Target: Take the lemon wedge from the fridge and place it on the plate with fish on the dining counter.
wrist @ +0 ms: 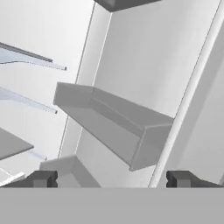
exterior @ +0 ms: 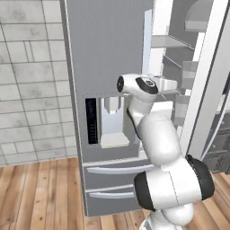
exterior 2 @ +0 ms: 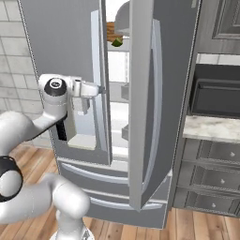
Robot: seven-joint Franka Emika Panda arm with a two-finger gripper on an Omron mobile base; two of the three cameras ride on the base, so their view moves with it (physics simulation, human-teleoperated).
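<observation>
The grey fridge (exterior: 108,54) (exterior 2: 61,42) has its right door (exterior 2: 159,93) swung open, while the left door with the water dispenser (exterior: 110,121) is closed. A small yellow-green lemon wedge (exterior 2: 116,42) lies on an upper shelf inside, just below a stack of brown discs (exterior 2: 111,30). My gripper (exterior 2: 100,89) (exterior: 174,87) (wrist: 111,179) reaches into the gap between the doors, well below the wedge's shelf. It is open and holds nothing, with its fingertips (wrist: 41,178) far apart. The plate and the dining counter are out of view.
Grey door bins (wrist: 113,122) on the open door's inner side face the hand. Glass shelves (wrist: 26,61) lie to their left. Dark cabinets under a marble top (exterior 2: 211,126) stand right of the fridge. A tiled wall (exterior: 27,81) and wooden floor (exterior: 40,193) are at left.
</observation>
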